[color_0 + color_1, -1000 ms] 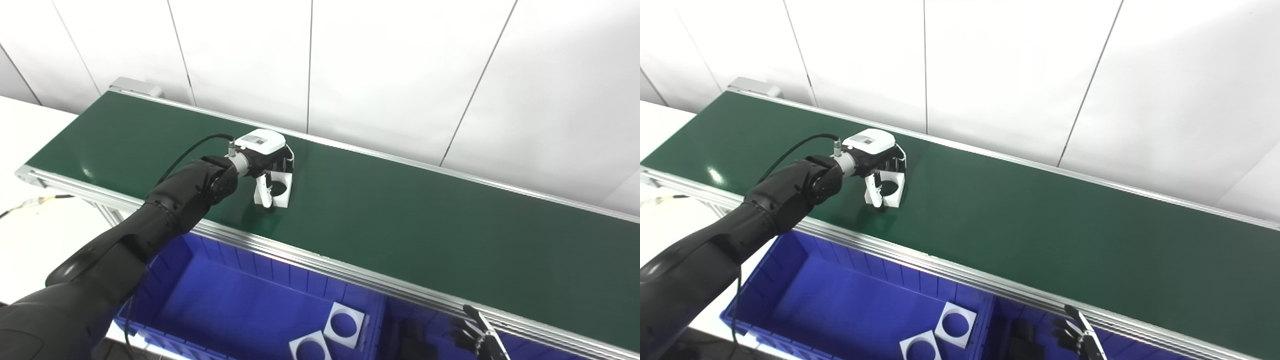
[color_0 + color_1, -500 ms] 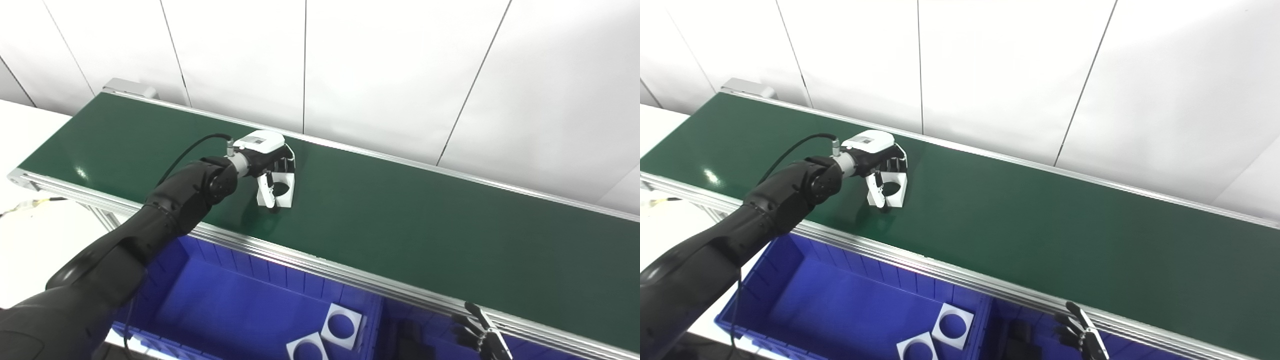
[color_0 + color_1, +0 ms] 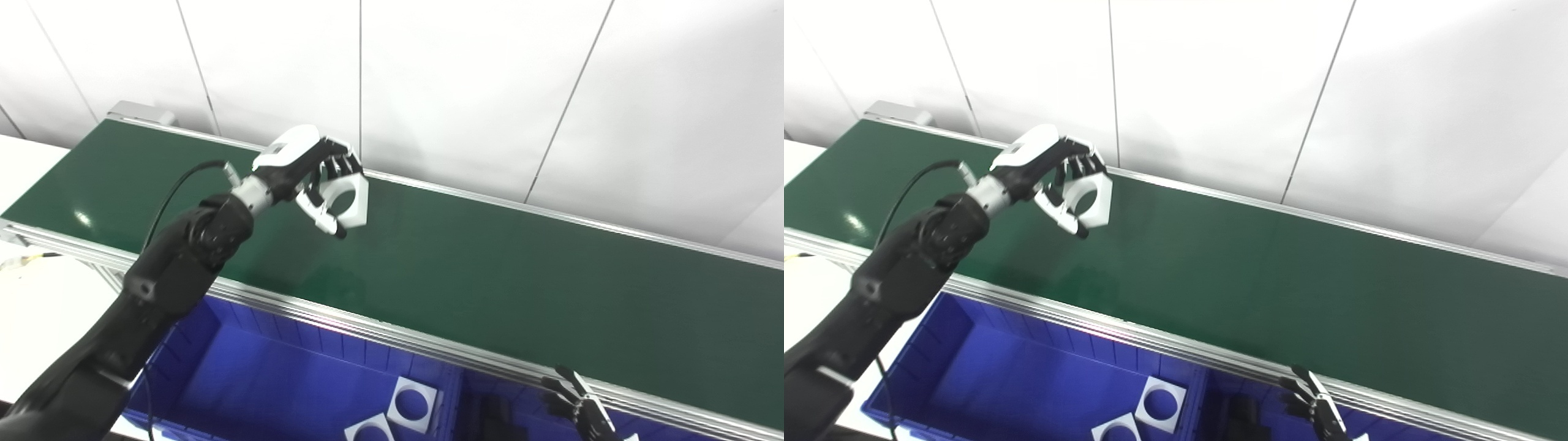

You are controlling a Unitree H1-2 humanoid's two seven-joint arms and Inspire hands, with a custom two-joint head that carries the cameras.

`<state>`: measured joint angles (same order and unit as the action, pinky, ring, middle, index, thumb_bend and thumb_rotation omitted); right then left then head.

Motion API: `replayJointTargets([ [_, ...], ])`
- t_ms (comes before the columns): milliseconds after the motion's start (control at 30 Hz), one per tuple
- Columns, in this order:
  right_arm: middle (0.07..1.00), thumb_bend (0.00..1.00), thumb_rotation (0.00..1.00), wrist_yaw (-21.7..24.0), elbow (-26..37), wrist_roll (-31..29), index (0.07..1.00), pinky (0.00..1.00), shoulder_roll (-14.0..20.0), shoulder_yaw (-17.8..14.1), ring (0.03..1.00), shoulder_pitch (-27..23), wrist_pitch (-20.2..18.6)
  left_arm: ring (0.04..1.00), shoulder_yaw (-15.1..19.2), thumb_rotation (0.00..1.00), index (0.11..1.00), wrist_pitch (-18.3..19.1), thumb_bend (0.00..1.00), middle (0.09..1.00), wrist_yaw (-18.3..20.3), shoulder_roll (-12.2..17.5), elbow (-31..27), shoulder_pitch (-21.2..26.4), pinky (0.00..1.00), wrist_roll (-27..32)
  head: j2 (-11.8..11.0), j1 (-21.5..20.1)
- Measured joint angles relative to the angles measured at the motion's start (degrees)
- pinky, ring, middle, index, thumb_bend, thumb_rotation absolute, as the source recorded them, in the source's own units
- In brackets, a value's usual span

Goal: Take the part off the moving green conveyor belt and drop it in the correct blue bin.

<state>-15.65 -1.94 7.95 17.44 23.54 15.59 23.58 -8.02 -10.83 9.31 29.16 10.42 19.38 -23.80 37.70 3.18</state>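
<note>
My left hand (image 3: 306, 171) is shut on a white square part with a round hole (image 3: 349, 199) and holds it lifted above the green conveyor belt (image 3: 490, 275), over its far left half. The part also shows in the right eye view (image 3: 1092, 199). The left blue bin (image 3: 294, 380) lies below the belt's near rail and holds two white parts of the same shape (image 3: 415, 401). My right hand (image 3: 582, 410) shows only at the bottom edge, fingers apart and empty, over the right blue bin.
The belt's aluminium near rail (image 3: 380, 331) runs between the belt and the bins. A divider wall (image 3: 456, 398) separates the two bins; dark parts (image 3: 496, 416) lie in the right one. A white panelled wall stands behind the belt.
My left hand has lifted the white part off the belt and raised it up. The camera has shifted a little. The right hand has barely moved.
</note>
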Motion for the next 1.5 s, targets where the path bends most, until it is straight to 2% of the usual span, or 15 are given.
replayJointTargets([
  [200,0.786,0.86,0.54,-1.0,0.5,1.0,0.879,0.7,-0.4,0.6,0.741,0.1,0.0,0.377,1.2,0.0,0.522,-5.6,0.49,0.461,0.1,-1.0,-3.0,-4.2,0.26,4.2,1.6,-4.0],
  [367,0.792,0.86,0.56,-1.5,1.4,2.5,0.879,0.7,-1.5,1.0,0.744,0.2,0.0,0.375,1.1,0.0,0.521,-11.2,0.49,0.458,0.1,-2.7,-2.5,-8.0,0.25,6.3,2.8,-6.3],
  [433,0.795,0.87,0.58,-1.9,1.7,3.4,0.882,0.7,-2.1,0.9,0.746,0.2,0.0,0.376,0.3,0.0,0.521,-13.3,0.49,0.458,-0.1,-3.3,-1.5,-9.6,0.25,6.5,4.1,-7.8],
  [500,0.792,0.86,0.58,-2.0,1.7,3.9,0.883,0.71,-2.6,0.8,0.748,0.3,0.0,0.376,-0.6,0.0,0.522,-13.8,0.49,0.456,-0.1,-3.9,-1.5,-11.8,0.25,6.5,4.1,-7.8],
  [567,0.787,0.87,0.59,-1.8,1.8,4.1,0.884,0.72,-3.0,0.4,0.749,0.4,0.0,0.388,-2.2,0.0,0.523,-13.8,0.49,0.459,-0.4,-4.2,-1.5,-13.4,0.29,6.5,6.8,-9.5],
  [633,0.786,0.87,0.59,-1.4,2.2,4.2,0.884,0.73,-3.5,-0.2,0.751,0.4,0.0,0.395,-3.8,0.0,0.521,-13.9,0.49,0.465,-0.4,-4.2,-1.5,-14.7,0.3,7.3,7.2,-10.0],
  [667,0.787,0.87,0.6,-1.1,2.4,4.2,0.884,0.73,-3.7,-0.5,0.752,0.4,0.0,0.396,-4.4,0.0,0.519,-13.9,0.49,0.466,-0.4,-4.2,-1.5,-15.2,0.3,7.8,8.3,-11.8],
  [833,0.792,0.87,0.59,0.2,3.1,4.5,0.878,0.7,-5.1,-1.8,0.742,0.4,0.0,0.377,-6.3,0.0,0.518,-13.9,0.49,0.468,-0.4,-4.2,-1.5,-16.3,0.26,8.9,9.4,-14.3],
  [933,0.787,0.88,0.59,0.5,3.1,4.6,0.876,0.7,-6.2,-2.2,0.735,0.3,0.0,0.397,-8.3,0.0,0.516,-13.9,0.49,0.48,-0.4,-4.2,-1.5,-17.1,0.3,8.9,10.3,-15.0],
  [1000,0.783,0.88,0.6,1.4,3.2,4.8,0.878,0.7,-6.9,-2.9,0.732,0.3,0.0,0.397,-9.6,0.0,0.517,-13.9,0.49,0.482,-0.5,-4.2,-1.5,-17.8,0.31,8.5,11.7,-16.3],
  [1400,0.784,0.87,0.6,5.1,4.5,6.2,0.879,0.68,-9.7,-6.2,0.733,0.7,0.0,0.379,-12.2,0.0,0.526,-13.2,0.49,0.452,2.2,-6.5,-1.9,-19.6,0.28,-0.3,13.6,-18.3],
  [1500,0.783,0.86,0.6,6.1,5.8,6.6,0.881,0.68,-10.4,-6.8,0.733,1.4,0.0,0.408,-12.6,0.0,0.518,-12.2,0.49,0.478,3.2,-6.6,-1.5,-19.6,0.34,-1.5,14.2,-19.0],
])
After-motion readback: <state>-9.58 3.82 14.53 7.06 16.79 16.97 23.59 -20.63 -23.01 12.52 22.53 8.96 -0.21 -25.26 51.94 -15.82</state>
